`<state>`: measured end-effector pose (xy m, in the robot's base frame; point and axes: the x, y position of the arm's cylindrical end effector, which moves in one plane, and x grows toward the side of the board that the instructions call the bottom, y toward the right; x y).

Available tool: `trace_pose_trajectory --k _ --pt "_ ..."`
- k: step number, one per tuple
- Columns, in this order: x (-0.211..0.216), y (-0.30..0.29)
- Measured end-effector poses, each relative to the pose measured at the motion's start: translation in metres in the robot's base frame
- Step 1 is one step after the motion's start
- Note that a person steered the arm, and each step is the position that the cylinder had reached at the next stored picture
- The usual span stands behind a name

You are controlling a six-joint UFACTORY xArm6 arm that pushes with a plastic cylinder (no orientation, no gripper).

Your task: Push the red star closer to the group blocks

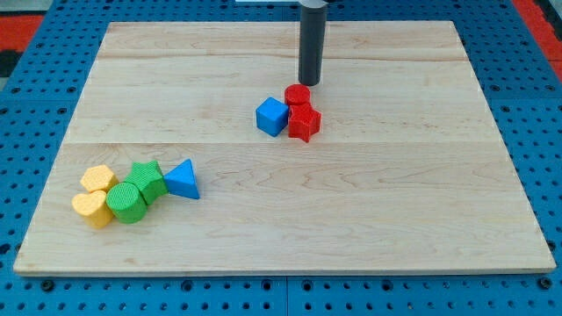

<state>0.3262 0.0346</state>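
Observation:
The red star (pixel 304 123) lies near the middle of the wooden board (pixel 395 193), touching a red round block (pixel 297 96) above it and a blue cube (pixel 272 116) on its left. My tip (pixel 309 82) stands just above the red round block, at the view's top side of this cluster. A group of blocks lies at the view's lower left: a blue triangle (pixel 183 179), a green star (pixel 147 178), a green round block (pixel 127 202), a yellow hexagon-like block (pixel 97 179) and a yellow heart-like block (pixel 91 209).
The board rests on a blue perforated table (pixel 26 105). The board's edges run close to the lower-left group.

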Motion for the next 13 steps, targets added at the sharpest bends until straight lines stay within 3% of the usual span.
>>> trace_pose_trajectory --k 2,4,5,7,9,11,13 --pt "0.039 0.000" --pt "0.100 0.048" --pt "0.110 0.044" --pt "0.071 0.023" --pt "0.136 0.013" --pt "0.115 0.003" --pt "0.132 -0.061"
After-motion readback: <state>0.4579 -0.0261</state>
